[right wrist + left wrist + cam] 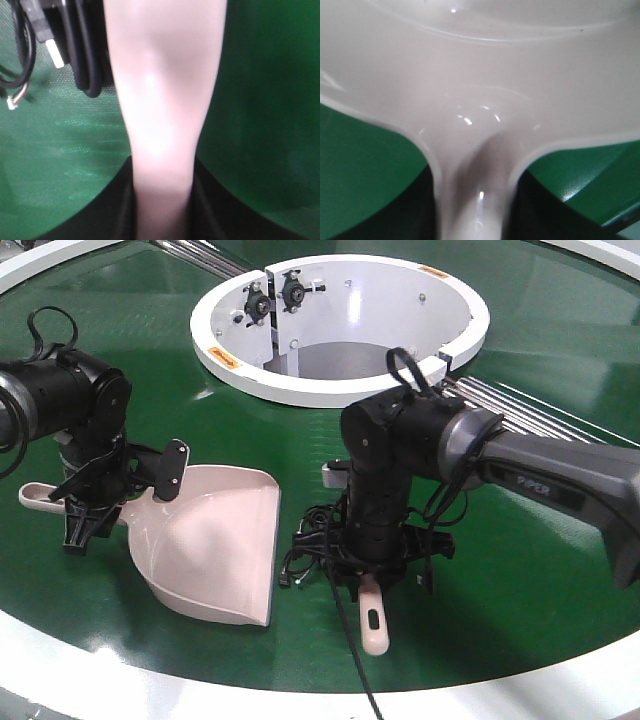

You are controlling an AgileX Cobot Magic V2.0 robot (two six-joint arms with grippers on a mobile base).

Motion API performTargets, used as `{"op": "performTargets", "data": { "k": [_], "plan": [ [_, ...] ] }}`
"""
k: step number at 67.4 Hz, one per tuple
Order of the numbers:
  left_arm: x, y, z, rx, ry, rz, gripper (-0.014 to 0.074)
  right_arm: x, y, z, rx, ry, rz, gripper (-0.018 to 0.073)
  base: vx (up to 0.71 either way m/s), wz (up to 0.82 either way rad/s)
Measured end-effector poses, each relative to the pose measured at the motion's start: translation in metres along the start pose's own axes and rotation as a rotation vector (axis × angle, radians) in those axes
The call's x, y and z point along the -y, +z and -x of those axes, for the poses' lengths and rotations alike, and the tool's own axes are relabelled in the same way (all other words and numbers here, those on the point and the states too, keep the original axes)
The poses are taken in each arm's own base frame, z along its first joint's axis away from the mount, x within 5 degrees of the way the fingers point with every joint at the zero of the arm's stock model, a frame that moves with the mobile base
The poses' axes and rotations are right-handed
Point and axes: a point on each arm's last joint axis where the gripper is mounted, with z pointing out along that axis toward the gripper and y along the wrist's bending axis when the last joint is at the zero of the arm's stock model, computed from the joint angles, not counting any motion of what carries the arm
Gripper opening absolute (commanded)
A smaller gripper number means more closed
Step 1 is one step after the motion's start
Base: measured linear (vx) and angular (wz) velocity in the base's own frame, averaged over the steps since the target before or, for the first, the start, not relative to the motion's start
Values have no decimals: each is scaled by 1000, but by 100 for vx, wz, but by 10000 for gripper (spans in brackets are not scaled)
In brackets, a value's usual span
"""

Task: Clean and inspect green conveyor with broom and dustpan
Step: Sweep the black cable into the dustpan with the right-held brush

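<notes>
The pale pink dustpan [215,550] lies flat on the green conveyor [520,570], scoop mouth toward the right. My left gripper [88,522] is shut on its handle, whose slotted end [35,495] sticks out to the left. In the left wrist view the dustpan [480,75] fills the frame and its handle runs between my jaws [475,220]. My right gripper [375,575] points down, shut on the broom, whose slotted handle [373,620] sticks out toward the front. The handle [165,75] also shows in the right wrist view, between the right gripper's jaws [162,210]. The bristles are hidden.
The white ring hub [340,320] stands behind the arms, with shiny metal rails [520,405] to its right. The white outer rim [150,680] curves along the front. Loose black cables [305,550] hang by my right wrist and also show in its view [85,50].
</notes>
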Motion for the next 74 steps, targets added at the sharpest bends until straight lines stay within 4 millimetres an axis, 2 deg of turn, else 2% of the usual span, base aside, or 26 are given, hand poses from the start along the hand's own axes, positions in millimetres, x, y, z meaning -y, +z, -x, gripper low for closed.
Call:
{"op": "performTargets", "data": {
  "k": [20,39,56,65,74],
  "plan": [
    [0,0,0,-1,0,1,-6,-31,14,-8,-30,-71,3,-3,0,0],
    [0,0,0,0,0,1,-6,-70,-5,-5,-15,-114,155,-2,0,0],
    [0,0,0,0,0,1,-6,-107,-12,-4,-7,-207,276,-2,0,0],
    [0,0,0,0,0,1,-6,-116,-24,-6,29,-241,307,-2,0,0],
    [0,0,0,0,0,1,-6,-112,-41,-6,78,-259,307,-1,0,0]
  ]
}}
